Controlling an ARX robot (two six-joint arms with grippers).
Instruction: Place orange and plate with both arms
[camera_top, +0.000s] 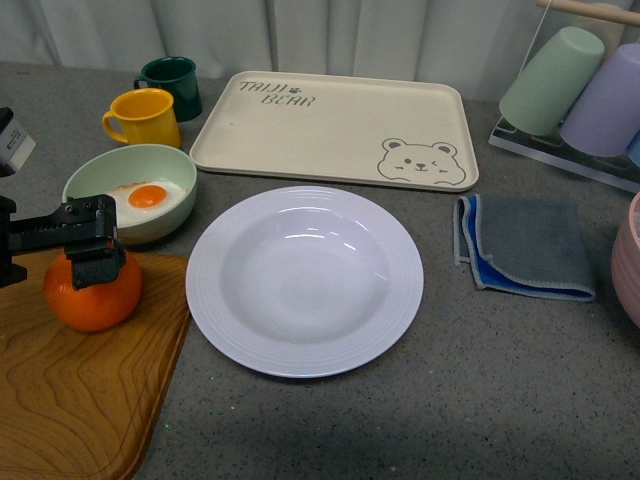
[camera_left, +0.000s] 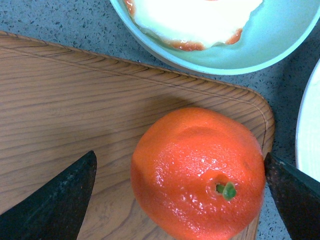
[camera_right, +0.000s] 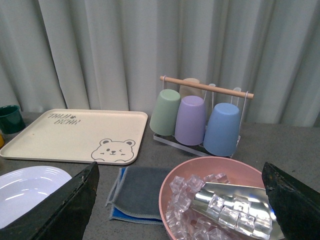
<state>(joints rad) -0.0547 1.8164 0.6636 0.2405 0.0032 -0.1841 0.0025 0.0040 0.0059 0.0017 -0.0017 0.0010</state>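
Note:
The orange (camera_top: 92, 295) rests on the far right corner of a wooden board (camera_top: 70, 400), stem dimple up. My left gripper (camera_top: 88, 250) hovers just above it, open. In the left wrist view its two dark fingers stand either side of the orange (camera_left: 197, 172), neither pressing on it. The white ridged plate (camera_top: 215, 300) lies empty at the table's middle, right of the board; its edge shows too (camera_left: 311, 130). My right gripper (camera_right: 180, 170) is open and empty, over the pink bowl at the right, with the plate (camera_right: 25, 192) off to one side. It is out of the front view.
A pale green bowl (camera_top: 165, 160) with a fried egg stands behind the board. A yellow mug (camera_top: 145, 117), a dark green mug (camera_top: 172, 85) and a beige bear tray (camera_top: 330, 125) stand at the back. A grey-blue cloth (camera_top: 525, 245), a cup rack (camera_top: 590, 90) and a pink bowl (camera_right: 172, 185) of ice with a metal scoop are at the right.

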